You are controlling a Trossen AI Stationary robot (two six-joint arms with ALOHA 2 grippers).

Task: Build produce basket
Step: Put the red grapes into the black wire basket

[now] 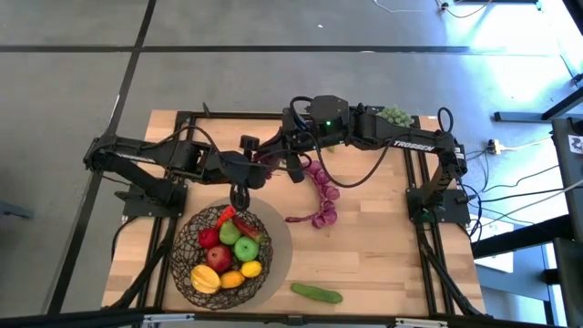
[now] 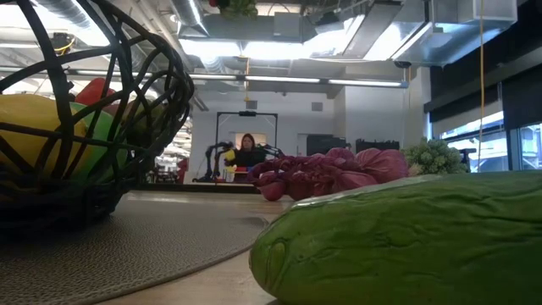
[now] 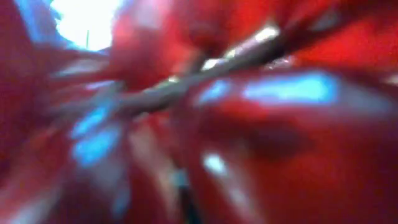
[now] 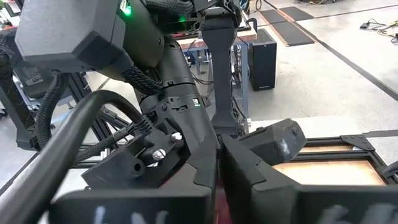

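Red blur fills the left wrist view, nothing there clear enough to name. Dark wire basket [image 1: 223, 254] on the grey mat [image 1: 277, 239], at the table's [image 1: 383, 264] front left, holding about nine pieces, partly masked by mesh. Left gripper [image 1: 240, 202] raised beyond the basket's far rim, fingers pressed together; whether on anything, cannot tell. Right gripper [image 4: 219, 163] raised beyond it, fingers closed, with a dark red sliver between them, unidentifiable. Outside: one purple bulb string [image 1: 321, 194], one green grape bunch [image 1: 394, 115], one cucumber [image 1: 316, 292].
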